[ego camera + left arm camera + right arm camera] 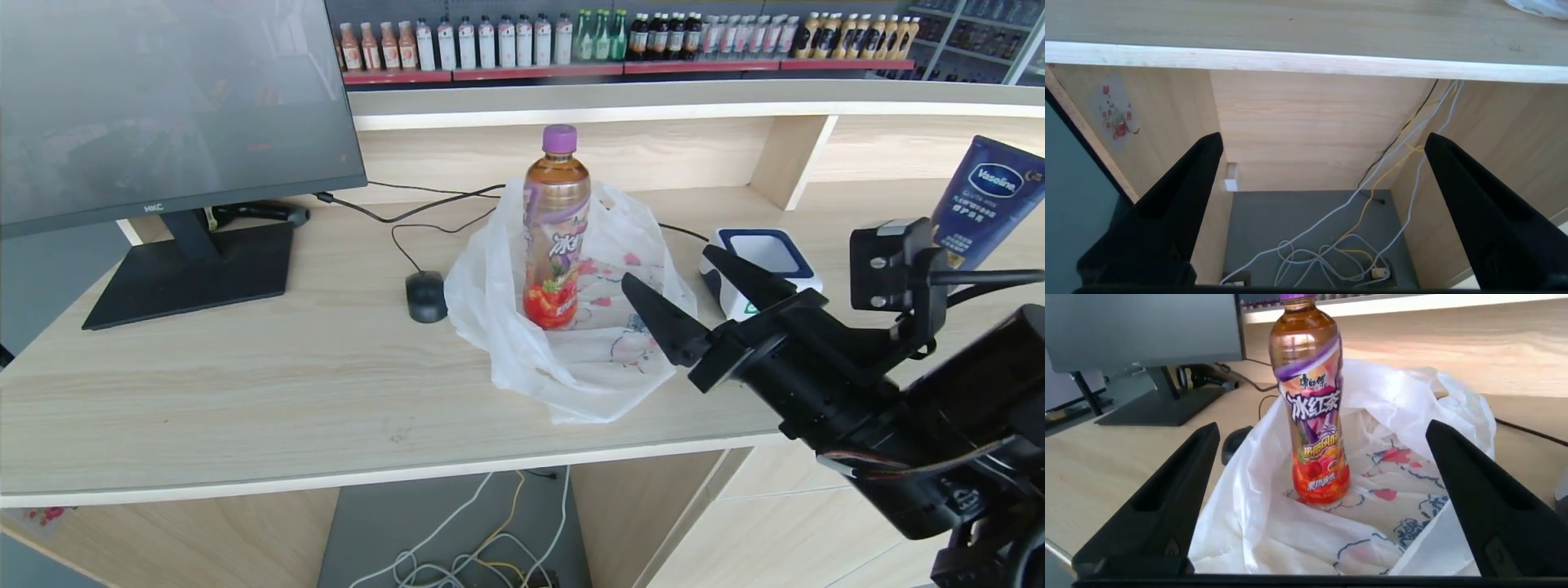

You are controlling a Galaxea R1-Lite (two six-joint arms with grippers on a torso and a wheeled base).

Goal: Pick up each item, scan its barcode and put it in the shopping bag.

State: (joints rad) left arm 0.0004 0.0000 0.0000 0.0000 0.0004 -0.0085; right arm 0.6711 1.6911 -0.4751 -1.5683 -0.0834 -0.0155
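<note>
Right fingers (pixel 661 318) and left fingers (pixel 1184 200), tapered black wedges, gape empty; bottle (pixel 557 229) upright in crinkly bag (pixel 506 347).

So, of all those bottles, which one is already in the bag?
The purple-capped tea bottle, standing upright in the white shopping bag; the other bottles line the red shelf behind.

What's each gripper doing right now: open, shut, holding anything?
Left gripper: open, holding nothing.
Right gripper: open, holding nothing, facing the bottle standing in the shopping bag.
</note>
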